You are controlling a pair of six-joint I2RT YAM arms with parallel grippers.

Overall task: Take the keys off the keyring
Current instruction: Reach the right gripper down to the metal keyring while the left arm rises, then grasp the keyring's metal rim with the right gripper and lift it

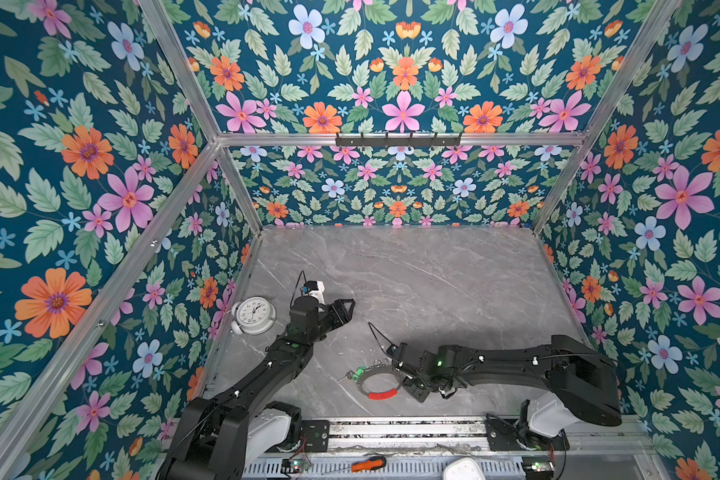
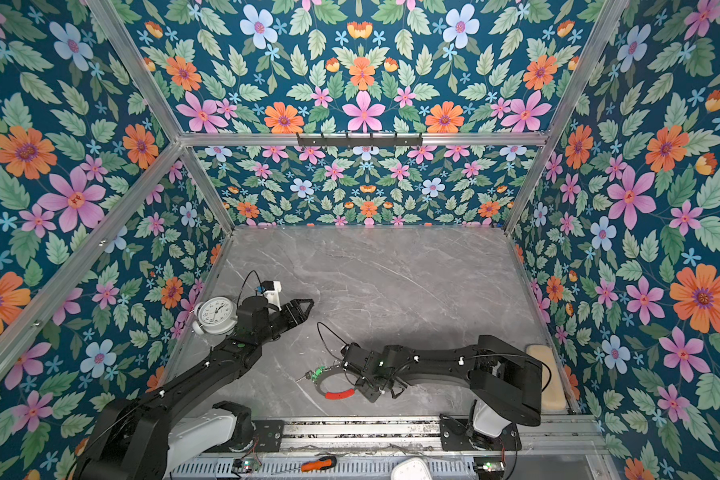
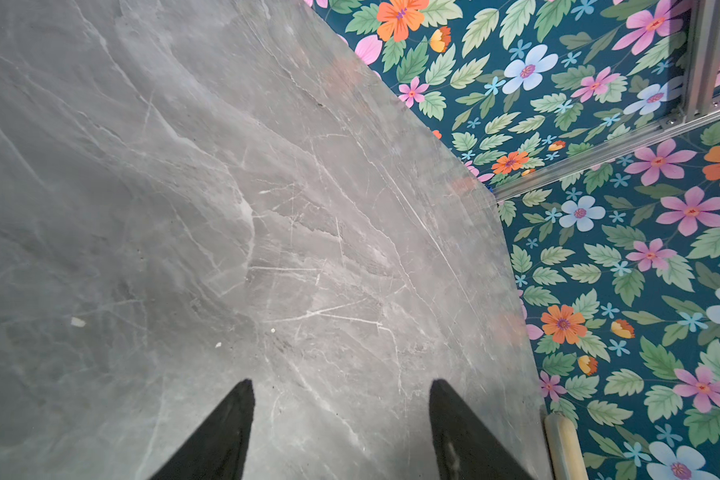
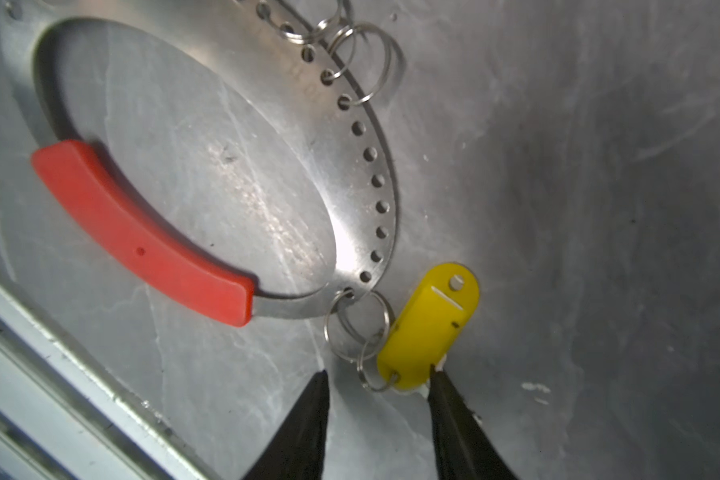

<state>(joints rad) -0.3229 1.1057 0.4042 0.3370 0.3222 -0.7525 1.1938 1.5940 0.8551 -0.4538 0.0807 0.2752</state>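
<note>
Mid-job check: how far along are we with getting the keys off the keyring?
Nothing looks removed: the green tag and a key lie at the rim of the keyring, and the yellow tag is linked to it by wire rings. In hand: the right gripper straddles the yellow tag's ring end, jaws open, not clamped. The left gripper hovers open over bare table. Every removal is left.

We are looking into a robot test cell in a lab rather than a home: an aluminium frame point(image 1: 395, 139) hung with floral wallpaper panels point(image 1: 80, 166) boxes in a marble-look tabletop point(image 1: 412, 282), a black left arm point(image 1: 267, 374) and right arm point(image 1: 495, 361) stand on a metal rail point(image 1: 408, 430) at its front edge, and a screwdriver point(image 1: 368, 462) lies beside that rail.
</note>
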